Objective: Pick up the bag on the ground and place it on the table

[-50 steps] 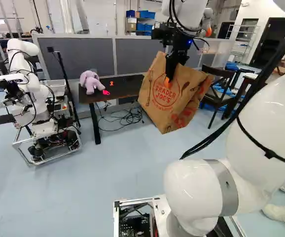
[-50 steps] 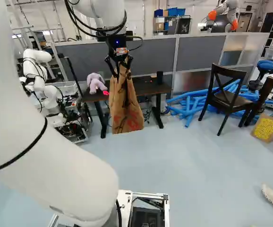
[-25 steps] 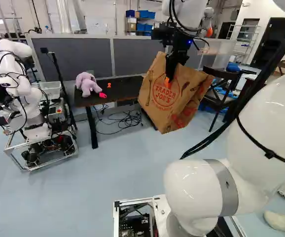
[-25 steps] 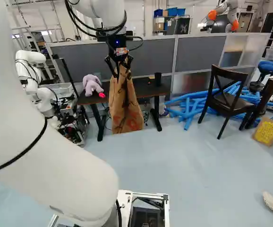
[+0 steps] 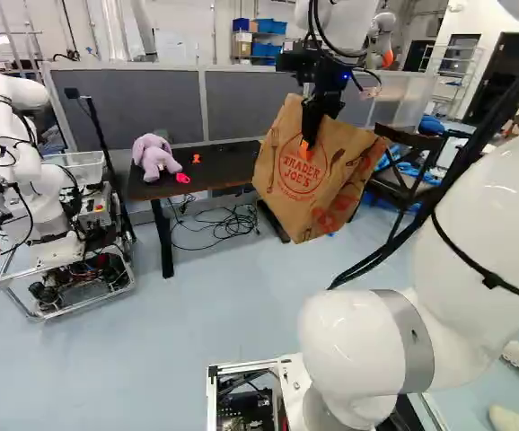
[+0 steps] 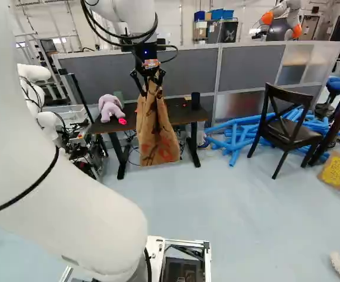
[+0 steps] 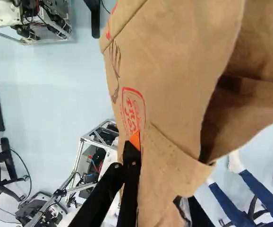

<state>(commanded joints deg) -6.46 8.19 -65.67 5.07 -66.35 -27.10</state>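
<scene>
My gripper (image 5: pixel 313 135) holds the brown paper bag (image 5: pixel 300 184) off the floor, tilted, at the near side of the dark table (image 5: pixel 228 163). In the right base view the gripper (image 6: pixel 148 82) is above the narrow side of the bag (image 6: pixel 157 132), which hangs in front of the table (image 6: pixel 179 111). The wrist view shows the gripper (image 7: pixel 157 175) shut on the bag's paper wall (image 7: pixel 174 71), one orange-tipped finger lying over the red print; the bag partly hides the other finger. The bag's open mouth gapes beside the fingers.
On the table are a purple plush elephant (image 5: pixel 154 157), a pink item (image 5: pixel 182 178), a small orange item (image 5: pixel 196 158) and a dark cup (image 6: pixel 195 100). Another robot (image 5: pixel 48 206) stands left, a chair (image 6: pixel 285 126) and blue tubes (image 6: pixel 235 138) right. Cables lie below the table.
The base has moved forward, so the table and chair look nearer in the base views. The bag has come along in the gripper; the arm keeps its pose over the joint.
</scene>
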